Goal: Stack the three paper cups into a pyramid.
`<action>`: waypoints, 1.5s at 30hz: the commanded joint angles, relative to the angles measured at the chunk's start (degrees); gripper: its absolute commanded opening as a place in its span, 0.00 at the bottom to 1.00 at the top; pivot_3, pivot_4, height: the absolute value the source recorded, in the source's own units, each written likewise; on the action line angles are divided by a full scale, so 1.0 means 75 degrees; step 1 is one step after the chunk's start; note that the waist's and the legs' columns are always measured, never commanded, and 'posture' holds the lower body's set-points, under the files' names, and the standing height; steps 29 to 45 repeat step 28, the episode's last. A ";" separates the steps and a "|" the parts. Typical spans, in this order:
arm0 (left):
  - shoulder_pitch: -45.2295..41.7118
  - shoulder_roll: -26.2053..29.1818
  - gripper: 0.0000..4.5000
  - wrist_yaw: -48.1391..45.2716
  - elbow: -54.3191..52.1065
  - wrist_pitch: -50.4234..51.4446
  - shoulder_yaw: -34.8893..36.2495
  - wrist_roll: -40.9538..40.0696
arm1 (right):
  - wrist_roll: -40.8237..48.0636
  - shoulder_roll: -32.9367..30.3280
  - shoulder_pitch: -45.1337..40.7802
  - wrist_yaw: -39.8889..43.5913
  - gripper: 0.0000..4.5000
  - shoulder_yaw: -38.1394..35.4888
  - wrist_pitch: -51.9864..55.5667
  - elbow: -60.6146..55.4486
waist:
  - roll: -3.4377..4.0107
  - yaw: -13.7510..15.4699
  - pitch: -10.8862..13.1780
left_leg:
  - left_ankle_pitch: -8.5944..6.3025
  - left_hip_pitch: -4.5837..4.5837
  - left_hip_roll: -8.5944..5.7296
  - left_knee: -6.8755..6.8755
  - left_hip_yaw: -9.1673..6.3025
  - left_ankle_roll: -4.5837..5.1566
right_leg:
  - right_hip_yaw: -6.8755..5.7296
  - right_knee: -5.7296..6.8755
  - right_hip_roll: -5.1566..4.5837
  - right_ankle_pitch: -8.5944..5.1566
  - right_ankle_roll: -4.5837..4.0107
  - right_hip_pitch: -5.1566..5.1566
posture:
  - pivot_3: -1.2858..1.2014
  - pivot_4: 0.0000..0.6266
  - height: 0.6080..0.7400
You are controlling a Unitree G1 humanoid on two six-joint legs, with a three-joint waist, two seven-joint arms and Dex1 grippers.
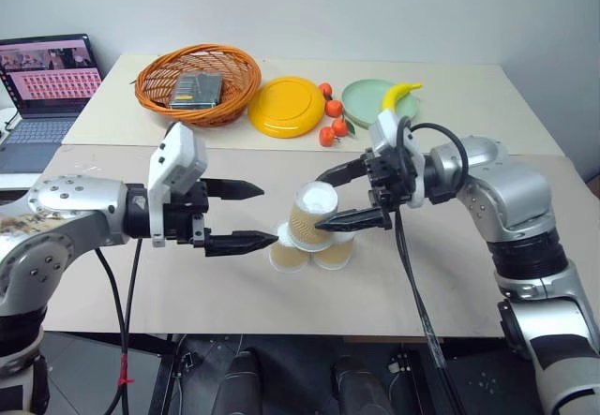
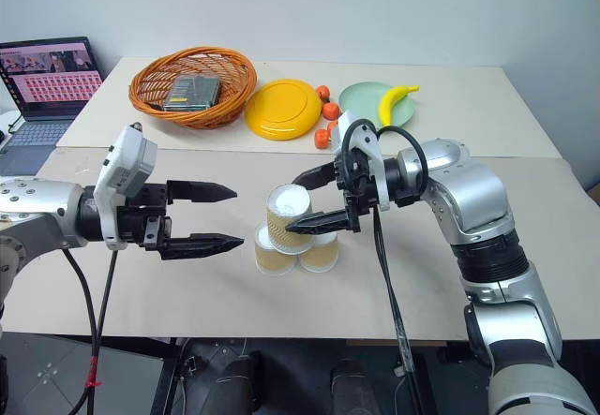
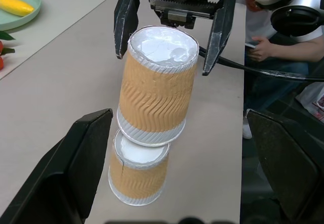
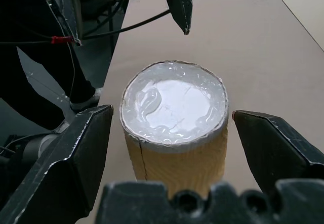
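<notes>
Right gripper (image 1: 343, 196) spread open around the top cup (image 1: 311, 213), fingers clear of both sides.
Two base cups (image 1: 309, 254) are seen mid-desk (image 1: 169, 293), forming the pyramid; the left gripper (image 1: 246, 215) is held open nearby, with bare surface all round.

On your near table (image 1: 141, 293), two paper cups (image 1: 309, 254) stand touching side by side toward the front edge, and the third cup (image 1: 312, 214) sits on top of them. On the far table (image 1: 469, 106), the basket (image 1: 198, 82) lies toward the left edge, the frisbee (image 1: 286, 106) just right of it, then the plate (image 1: 361, 96) with a banana (image 1: 397, 94) on it.
</notes>
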 commanded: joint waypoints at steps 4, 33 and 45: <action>-0.0188 -0.0059 1.00 -0.0100 -0.0018 -0.0166 0.0030 0.0095 | 0.0258 -0.0271 -0.0744 0.0113 0.98 -0.0841 -0.0441 0.0433 | 0.0000 0.0001 0.0000 | 0.0000 0.0000 0.0000 0.0000 0.0001 0.0000 | 0.0000 -0.0001 0.0000 0.0000 0.0000 0.0000 | 0.52 0.24 0.94; 0.1705 0.0355 1.00 -0.0306 0.0966 -0.1571 0.1185 0.1761 | -0.0569 -0.2114 0.1832 -0.0425 0.98 -0.2251 -0.2047 0.1505 | 0.0011 -0.0063 0.0006 | 0.0002 0.0002 0.0001 -0.0045 0.0022 -0.0001 | 0.0017 0.0002 -0.0002 -0.0008 -0.0016 -0.0033 | 0.52 0.24 0.94; 0.1705 0.0355 1.00 -0.0306 0.0966 -0.1571 0.1185 0.1761 | -0.0569 -0.2114 0.1832 -0.0425 0.98 -0.2251 -0.2047 0.1505 | 0.0011 -0.0063 0.0006 | 0.0002 0.0002 0.0001 -0.0045 0.0022 -0.0001 | 0.0017 0.0002 -0.0002 -0.0008 -0.0016 -0.0033 | 0.52 0.24 0.94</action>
